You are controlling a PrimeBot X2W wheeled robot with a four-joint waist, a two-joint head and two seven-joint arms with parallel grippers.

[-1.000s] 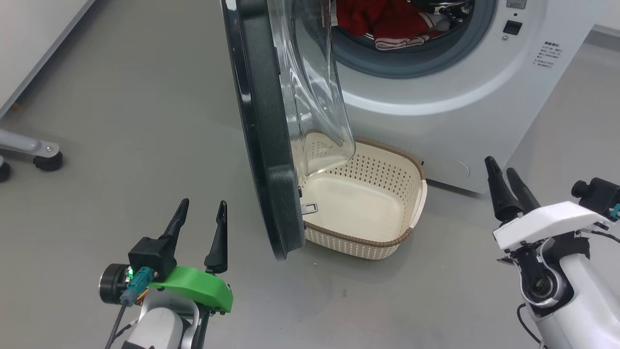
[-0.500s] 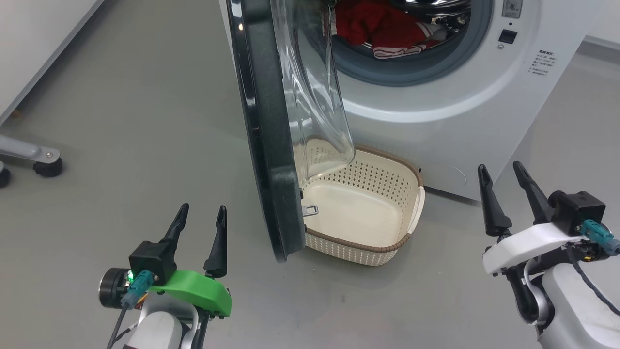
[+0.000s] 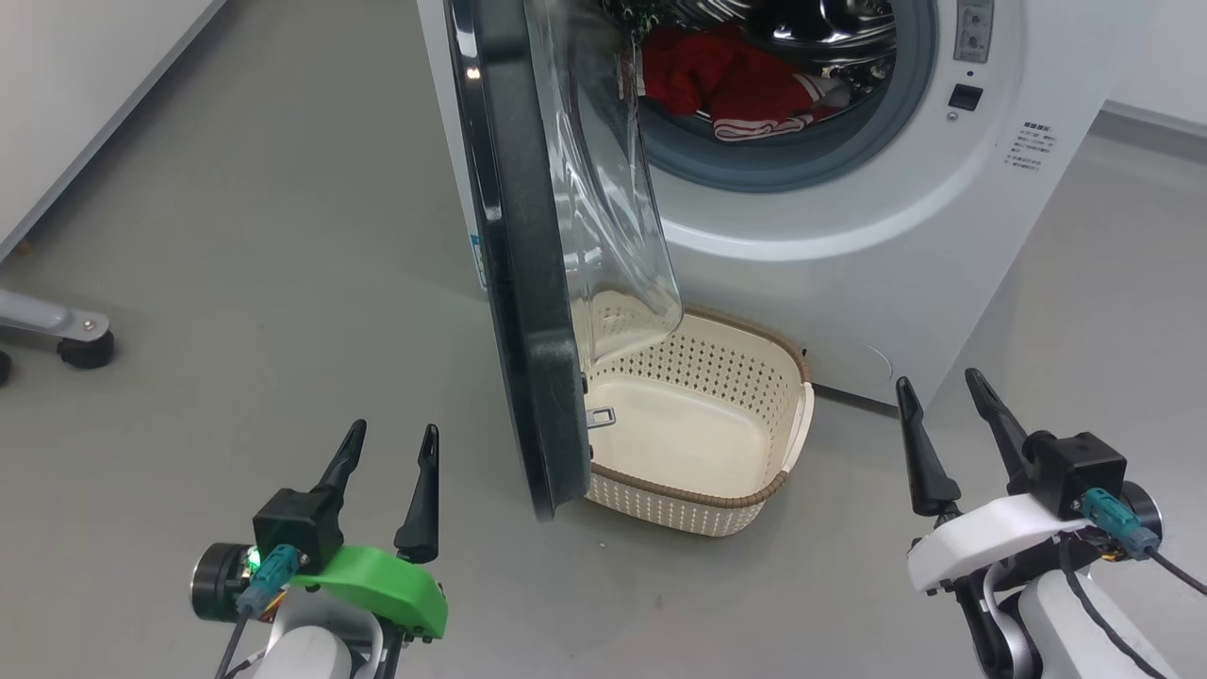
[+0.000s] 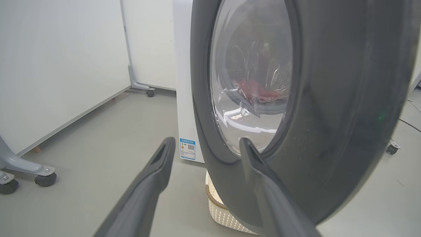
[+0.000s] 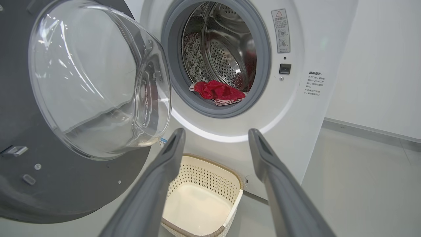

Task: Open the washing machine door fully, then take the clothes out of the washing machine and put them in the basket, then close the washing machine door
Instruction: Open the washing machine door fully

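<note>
The washing machine (image 3: pixel 849 236) stands ahead with its black-rimmed door (image 3: pixel 519 264) swung out toward me, glass bowl (image 5: pixel 98 79) facing the drum. Red clothes (image 3: pixel 726 80) with white stripe trim lie at the drum's front lip (image 5: pixel 218 92). The cream basket (image 3: pixel 698 434) sits on the floor under the opening, with nothing in it, partly behind the door. My left gripper (image 3: pixel 391 448) is open, low at the left, just outside the door's outer face (image 4: pixel 329 115). My right gripper (image 3: pixel 938 401) is open at the lower right, pointing toward the machine and basket (image 5: pixel 200 200).
A grey floor surrounds the machine. A wheeled grey frame leg (image 3: pixel 66 335) stands at the far left by a white panel (image 3: pixel 66 104). A blue label sticker (image 4: pixel 187 148) is on the machine's side. White wall runs behind at the right (image 5: pixel 371 65).
The head camera has tilted up, showing more of the drum. My right gripper has turned, spread its fingers apart in view and shifted a little. The left gripper, door and basket are as before.
</note>
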